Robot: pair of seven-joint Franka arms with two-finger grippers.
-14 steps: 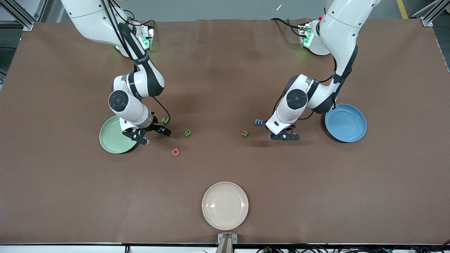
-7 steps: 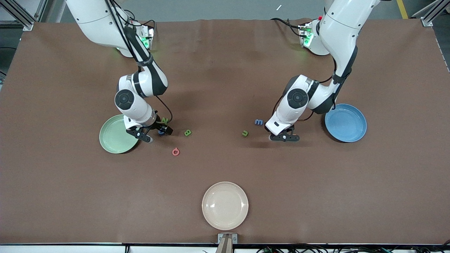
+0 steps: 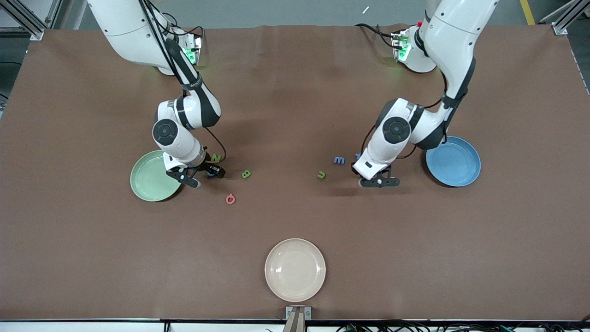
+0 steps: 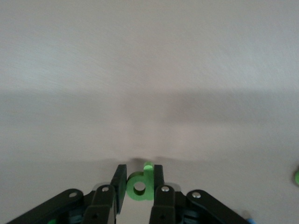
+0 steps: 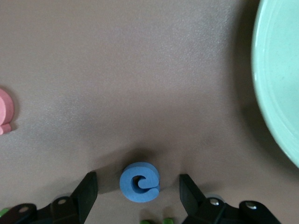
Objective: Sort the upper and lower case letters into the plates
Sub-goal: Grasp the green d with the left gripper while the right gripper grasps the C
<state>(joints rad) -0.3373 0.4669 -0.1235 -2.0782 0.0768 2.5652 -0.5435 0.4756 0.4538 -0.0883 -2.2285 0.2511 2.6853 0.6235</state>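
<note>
My right gripper (image 3: 203,176) is open beside the mint green plate (image 3: 147,180), low over the table. In the right wrist view its fingers (image 5: 88,186) straddle the blue G (image 5: 139,182) without touching it. My left gripper (image 3: 379,181) is shut on the green p (image 4: 140,186), low over the table between the blue m (image 3: 339,160) and the blue plate (image 3: 454,161). The green N (image 3: 215,158), green B (image 3: 246,174) and pink-red round letter (image 3: 230,199) lie near the right gripper. The green u (image 3: 321,174) and blue x (image 3: 357,156) lie near the left one.
A cream-beige plate (image 3: 295,269) sits near the table's front edge at the middle. The mint plate's rim (image 5: 275,102) is close beside my right gripper. The pink-red letter also shows in the right wrist view (image 5: 5,112).
My right gripper has lowered over the blue G. My left gripper has shifted a little toward the blue plate, uncovering the blue x.
</note>
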